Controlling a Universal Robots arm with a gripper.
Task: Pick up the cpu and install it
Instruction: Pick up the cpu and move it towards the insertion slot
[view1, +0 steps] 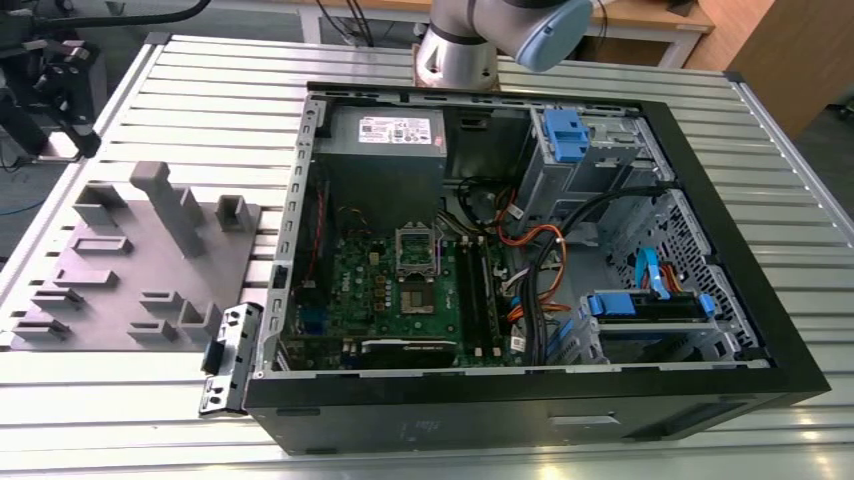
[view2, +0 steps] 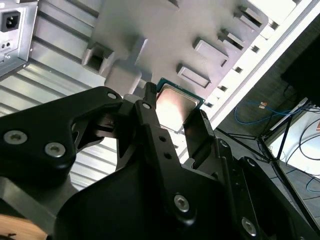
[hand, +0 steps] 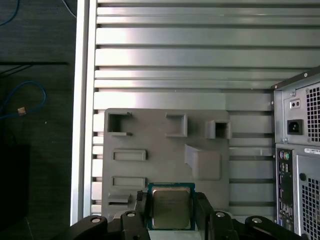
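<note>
cpu (hand: 171, 207) (view2: 176, 104): silvery top with a green rim, held between the fingers in both wrist views.
gripper (hand: 172, 210) (view2: 174, 107): narrow, clamped on two opposite cpu edges.
hidden: gripper body cuts off the cpu's near edge in the first wrist view.
grey tray (hand: 165, 150) (view1: 120, 250): behind the cpu, on the slatted table (view1: 200, 80).
PC case (view1: 747, 300): open, beside the tray; socket detail on the motherboard (view1: 380, 285) is too small to tell.

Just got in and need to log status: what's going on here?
The robot arm's gripper has the cpu clamped between its fingers, held above the grey fixture tray on the slatted table. The open computer case sits beside the tray; the cpu is not yet installed in it.
</note>
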